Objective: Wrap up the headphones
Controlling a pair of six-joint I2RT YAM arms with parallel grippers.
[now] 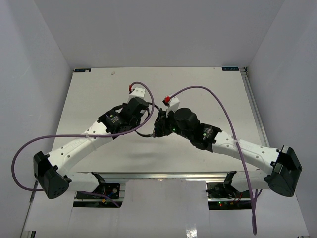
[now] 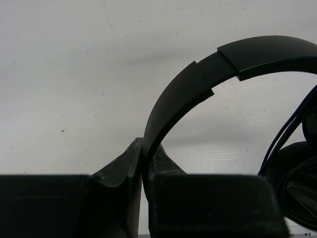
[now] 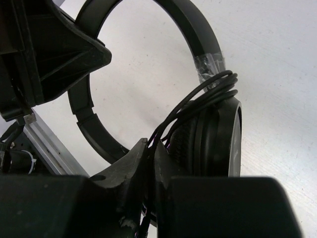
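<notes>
Headphones (image 1: 151, 127) were held between the two arms over the middle of the white table (image 1: 94, 94), mostly hidden in the top view by the black wrists that met there. The left gripper (image 2: 144, 154) had its fingers (image 2: 121, 166) pressed close together on the thin curved headband (image 2: 184, 94), gripping it near one end, so that the band rose from the pinch and arched away to the right above the table (image 2: 69, 69). At the right edge of that view a padded earcup (image 2: 292, 171) and a few strands of thin black cord (image 2: 285, 131) showed. The right gripper (image 3: 150, 148) had its fingers (image 3: 124, 166) drawn narrow as well, with strands of the cord (image 3: 198, 96) running down between their tips; the cord looped over the rim of the round earcup (image 3: 218, 136), which stood on edge just beside those fingers. Behind it the headband (image 3: 195, 29) curved round to the left gripper (image 3: 64, 54). Thick purple cables (image 1: 225, 111) arched from both wrists back toward the bases.
</notes>
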